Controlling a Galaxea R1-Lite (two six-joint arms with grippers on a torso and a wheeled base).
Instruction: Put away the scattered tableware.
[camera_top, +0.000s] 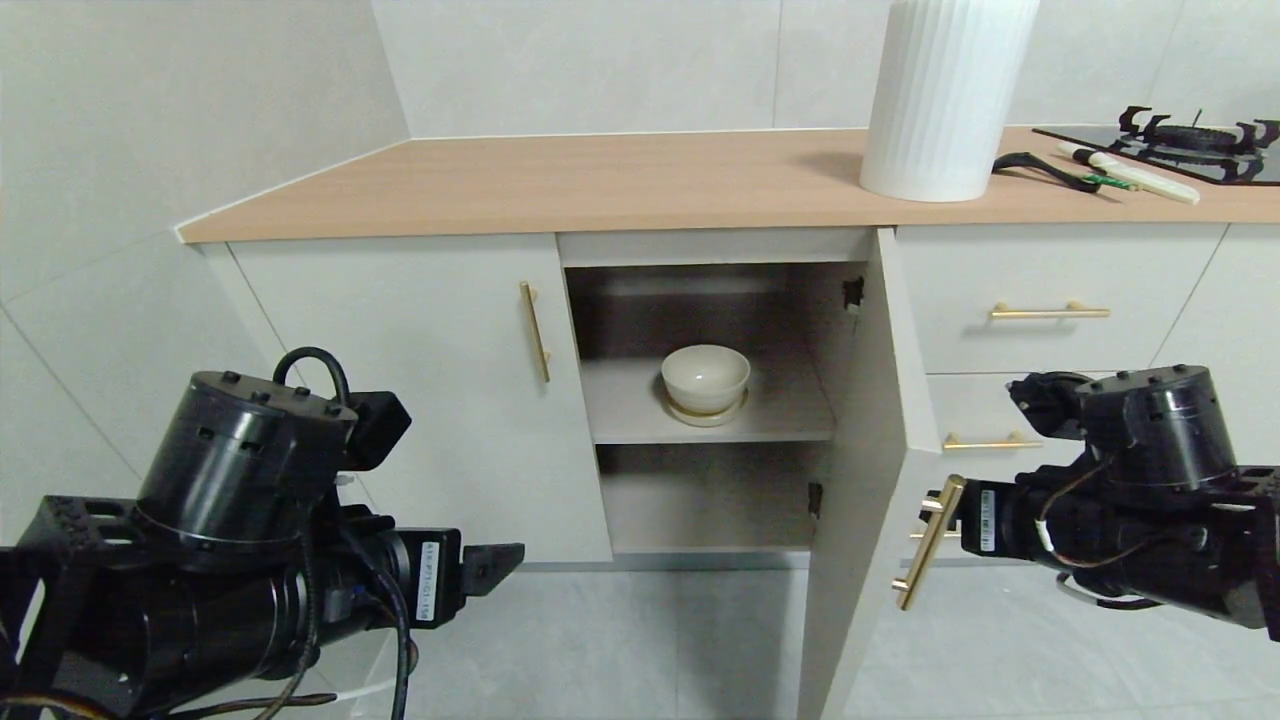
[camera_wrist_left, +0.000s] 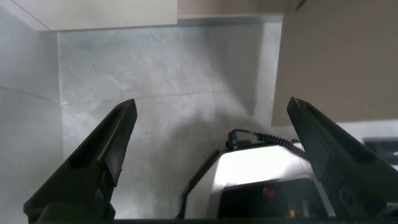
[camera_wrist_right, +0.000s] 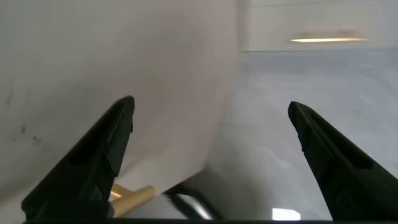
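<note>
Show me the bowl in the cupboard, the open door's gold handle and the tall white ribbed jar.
bowl (camera_top: 705, 390): head view, front of its outer wall.
gold handle (camera_top: 929, 545): head view, middle of the bar.
white ribbed jar (camera_top: 940, 100): head view, its ribbed side.

The left tool (camera_wrist_left: 211, 107) has its two black fingers (camera_wrist_left: 102, 162) spread wide over a grey tiled floor (camera_wrist_left: 168, 81). A cabinet door (camera_wrist_left: 339, 56) stands just beyond one finger.
</note>
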